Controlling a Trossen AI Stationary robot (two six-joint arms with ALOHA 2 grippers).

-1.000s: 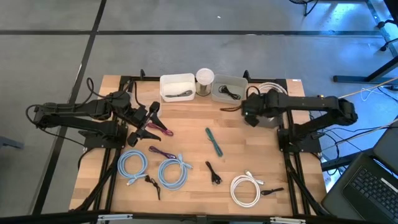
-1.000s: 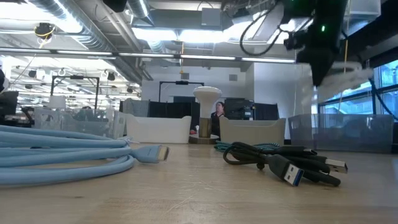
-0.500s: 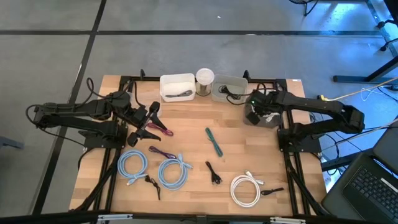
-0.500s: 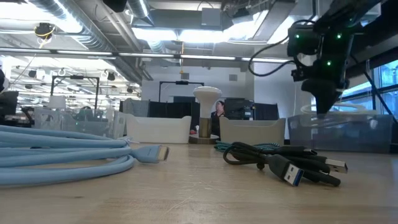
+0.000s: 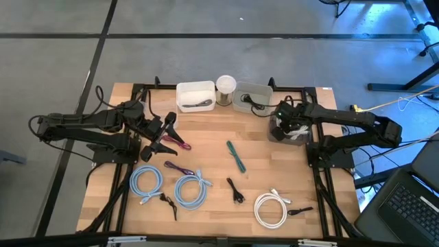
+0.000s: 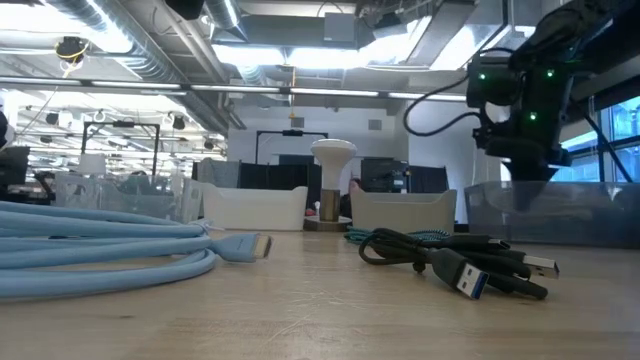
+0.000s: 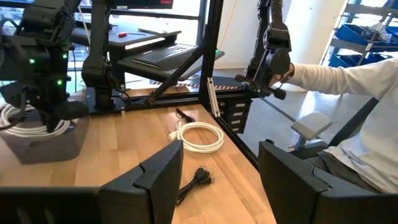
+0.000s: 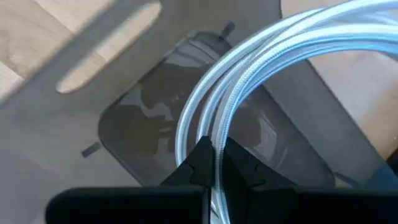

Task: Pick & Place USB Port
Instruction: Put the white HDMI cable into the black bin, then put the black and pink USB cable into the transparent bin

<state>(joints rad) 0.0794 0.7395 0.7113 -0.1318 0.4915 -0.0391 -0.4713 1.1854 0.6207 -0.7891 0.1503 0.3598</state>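
Note:
My right gripper (image 5: 287, 123) stands over the grey bin (image 5: 291, 137) at the table's right far part and is shut on a white coiled USB cable (image 8: 249, 74). In the left wrist view the coil (image 7: 23, 121) shows inside that bin (image 7: 43, 142) below the gripper (image 7: 59, 112). In the low view the gripper (image 6: 525, 165) dips into the bin (image 6: 560, 212). My left gripper (image 5: 164, 134) is open and waits at the table's left, beside a purple cable (image 5: 180, 143). My right gripper pinches several strands of the white cable's coil (image 8: 210, 127) between its two fingers (image 8: 200, 163). It comes from above, pointing down into the grey bin, and the fingers lie across the strands. The coil loops away from the fingers over the bin's floor.
On the table lie two blue coils (image 5: 147, 182) (image 5: 191, 191), a teal cable (image 5: 235, 156), a second purple cable (image 5: 177, 168), black cables (image 5: 236, 192), and another white coil (image 5: 271, 209). At the far edge stand a white bin (image 5: 195, 96), a cup (image 5: 226, 86) and a grey bin (image 5: 252, 97). A person sits beyond the near edge.
My right gripper has come down over the grey bin, staying shut. The white coil, which hung in the air a second ago, has sunk into the bin with it.

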